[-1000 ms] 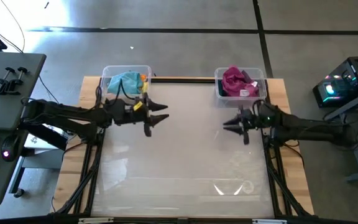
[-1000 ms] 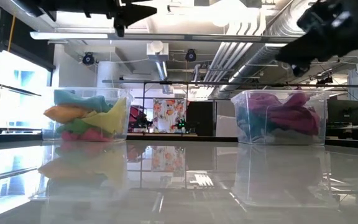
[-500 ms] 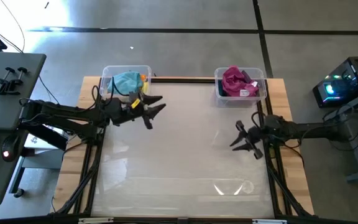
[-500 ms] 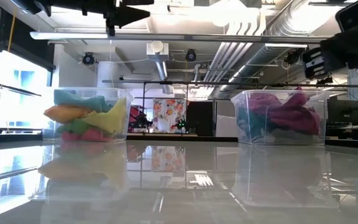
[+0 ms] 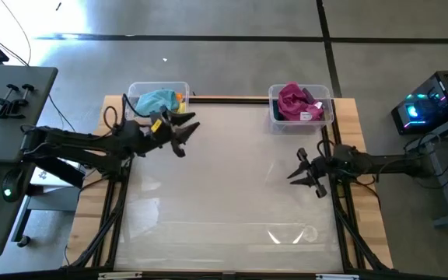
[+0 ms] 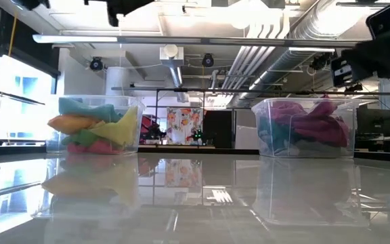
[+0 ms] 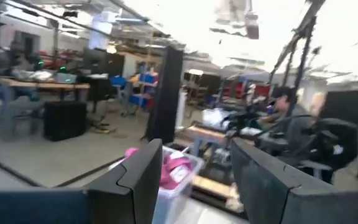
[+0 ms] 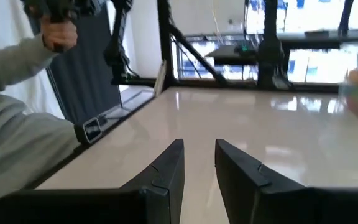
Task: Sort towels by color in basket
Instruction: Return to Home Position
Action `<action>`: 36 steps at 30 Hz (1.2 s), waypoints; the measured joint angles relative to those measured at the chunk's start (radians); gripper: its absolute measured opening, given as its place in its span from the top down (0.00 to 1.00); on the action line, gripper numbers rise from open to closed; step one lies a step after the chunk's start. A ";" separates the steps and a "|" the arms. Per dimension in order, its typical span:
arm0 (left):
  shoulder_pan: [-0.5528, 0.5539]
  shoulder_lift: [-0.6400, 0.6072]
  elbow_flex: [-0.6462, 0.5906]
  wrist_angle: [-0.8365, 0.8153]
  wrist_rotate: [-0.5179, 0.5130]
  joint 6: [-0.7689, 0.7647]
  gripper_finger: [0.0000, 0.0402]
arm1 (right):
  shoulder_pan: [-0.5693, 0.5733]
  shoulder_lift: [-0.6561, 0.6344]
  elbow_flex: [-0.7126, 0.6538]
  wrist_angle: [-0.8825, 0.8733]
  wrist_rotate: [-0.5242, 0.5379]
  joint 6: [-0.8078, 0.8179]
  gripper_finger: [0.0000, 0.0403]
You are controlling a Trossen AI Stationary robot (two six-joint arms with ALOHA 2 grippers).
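Two clear baskets stand at the table's far edge. The left basket (image 5: pixel 158 101) (image 6: pixel 93 126) holds light blue, orange, yellow, green and pink towels. The right basket (image 5: pixel 300 103) (image 6: pixel 307 129) holds magenta and purple towels over a dark teal one. No towel lies on the table. My left gripper (image 5: pixel 186 132) (image 7: pixel 194 180) is open and empty, high in the air just near of the left basket. My right gripper (image 5: pixel 302 173) (image 8: pixel 199 168) is open and empty, near the table's right edge, well toward the near side of the right basket.
The glossy table top (image 5: pixel 224 194) lies between the arms. A person's grey sleeve (image 8: pixel 17 118) and hand (image 8: pixel 55 31) show beyond the table's left side in the right wrist view. Another person (image 7: pixel 291 118) sits far off. A side desk with clamps (image 5: pixel 10 97) stands left.
My left gripper has risen and drawn back toward the far edge and the left basket, going out of the top of the low view. My right gripper has swung from beside the right basket toward the near and right edges, then kept still. Both stayed open.
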 joint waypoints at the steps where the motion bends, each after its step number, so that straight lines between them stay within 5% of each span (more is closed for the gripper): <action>1: 0.004 -0.021 0.000 -0.036 0.000 0.007 0.55 | 0.000 0.000 0.000 -0.018 0.011 0.020 0.80; 7: -0.007 -0.125 0.000 -0.174 0.271 0.088 0.55 | 0.000 0.000 0.000 -0.075 0.167 0.099 0.80; 15: 0.005 -0.222 -0.004 -0.452 0.262 0.120 0.55 | 0.000 0.001 0.000 -0.084 0.253 0.106 0.80; 25: 0.050 -0.443 -0.397 -0.066 0.306 0.138 0.55 | 0.000 0.001 0.000 -0.091 0.254 0.106 0.80; 36: 0.130 -0.778 -0.606 -0.161 0.395 0.122 0.55 | 0.000 0.001 0.000 -0.091 0.257 0.106 0.80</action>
